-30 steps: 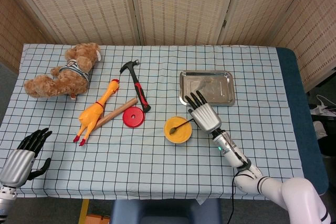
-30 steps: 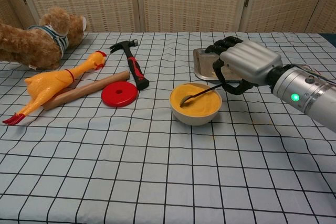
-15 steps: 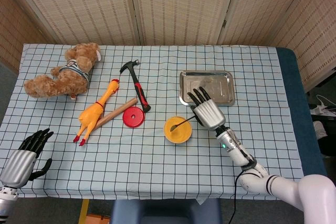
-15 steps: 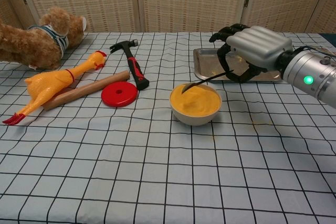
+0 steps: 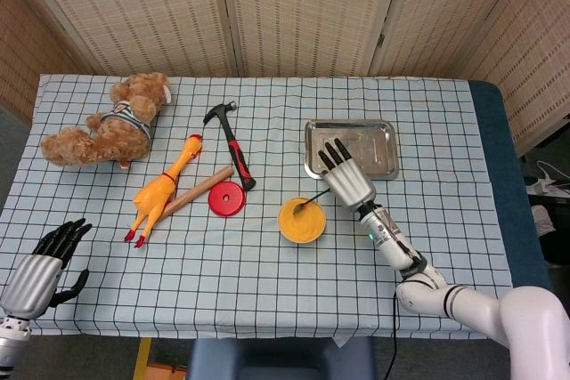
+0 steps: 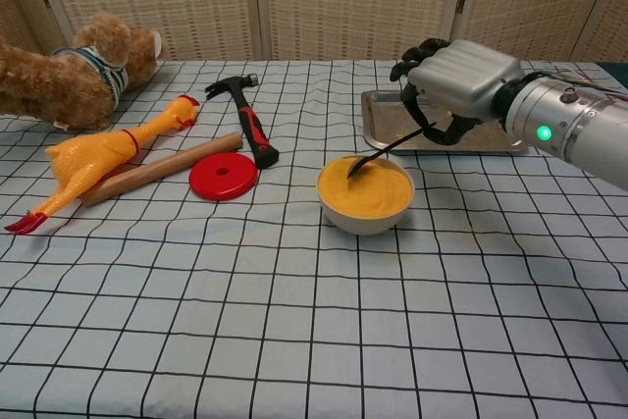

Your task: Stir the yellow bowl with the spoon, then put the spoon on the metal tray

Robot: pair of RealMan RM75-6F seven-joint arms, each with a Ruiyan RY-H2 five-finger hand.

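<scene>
Silver-backed hands w/ black fingers: right hand [image 6: 459, 82], green LED on metal wrist, white forearm; left hand [image 5: 37, 270].

**Screens behind, checked cloth below**

From my station I see a folding screen [image 5: 294, 11] of woven, straw-coloured panels in wooden frames filling the top of both views. A table [image 5: 494, 157] spans the middle, under a pale cloth [image 5: 267, 282] with a dark grid; its blue edge shows at the right. Grey floor [image 5: 545, 186] appears at far right. Lighting is even and soft.

Head view overhead; chest view low, frontal.
</scene>
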